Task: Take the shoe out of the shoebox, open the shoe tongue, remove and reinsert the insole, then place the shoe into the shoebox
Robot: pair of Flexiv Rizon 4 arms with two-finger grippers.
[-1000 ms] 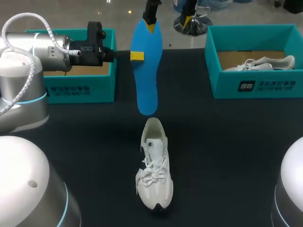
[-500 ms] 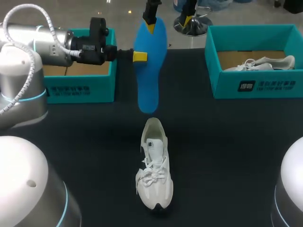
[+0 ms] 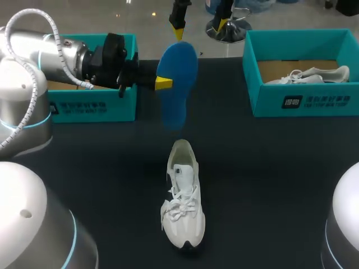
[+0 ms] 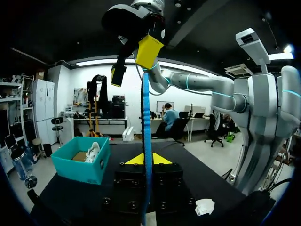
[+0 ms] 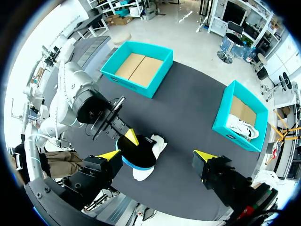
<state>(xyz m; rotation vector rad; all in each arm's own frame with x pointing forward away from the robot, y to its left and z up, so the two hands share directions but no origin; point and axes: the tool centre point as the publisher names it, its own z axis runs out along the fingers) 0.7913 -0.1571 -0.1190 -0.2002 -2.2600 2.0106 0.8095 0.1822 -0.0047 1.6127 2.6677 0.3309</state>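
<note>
Where the black table (image 3: pixel 269 168) lies between two teal boxes, the left gripper (image 3: pixel 164 83) is clamped on one long edge of the blue insole (image 3: pixel 178 73). The insole hangs in the air, its broad end uppermost and its narrow end pointing down toward the heel opening of the white shoe (image 3: pixel 183 199). In the left wrist view the insole (image 4: pixel 146 141) appears edge-on as a thin blue strip rising between the two yellow tips of that gripper (image 4: pixel 146 160), which press it from opposite sides. The right gripper (image 3: pixel 201 28) hangs above the insole's upper end with its fingers spread wide and nothing between them. One yellow tip stands just over the insole's top edge, and whether it touches cannot be told from the head view. In the right wrist view the same gripper (image 5: pixel 157 155) looks straight down. Its tips are well apart on either side of the insole (image 5: pixel 136 153), and the shoe (image 5: pixel 149 162) is partly hidden beneath the insole. The shoe stands upright on its sole at mid-table, laced, toe toward the robot, apart from both boxes. The empty shoebox (image 3: pixel 95 103) sits at the left, partly covered by the left arm in the head view, and shows a bare brown floor. The second shoebox (image 3: pixel 303 95) at the right holds another white shoe (image 3: pixel 311 74).
</note>
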